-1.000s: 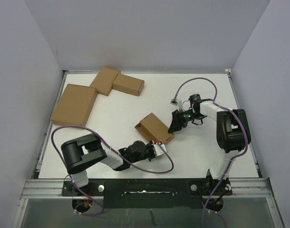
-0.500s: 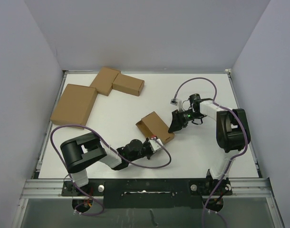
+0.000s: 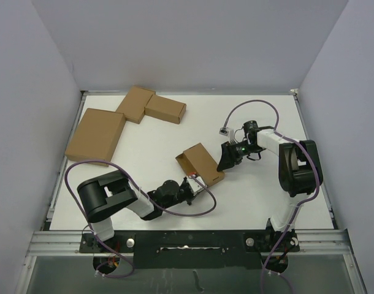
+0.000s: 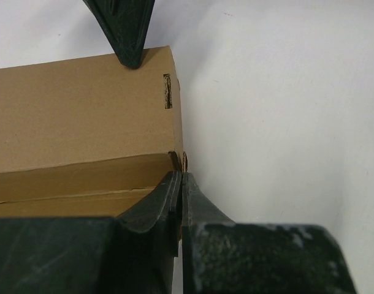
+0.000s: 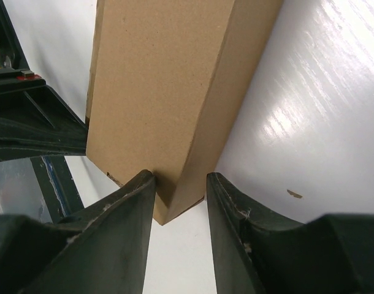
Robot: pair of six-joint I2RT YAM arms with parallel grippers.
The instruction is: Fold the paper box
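Brown cardboard, the paper box (image 3: 200, 163) lies as a small rectangular carton near the middle of the white surface (image 3: 260, 202), between the two arms. The right hand (image 5: 179, 184) straddles the corner at the box's right end, one finger against each side, pinching it. The left hand (image 4: 179, 180) is pressed together at the box's near corner and touches its edge; I cannot tell whether a sliver of cardboard sits between its fingers. Well apart, at the far left, lie a larger flat carton (image 3: 96, 135) and a pair of small cartons (image 3: 150, 105) touching at a corner.
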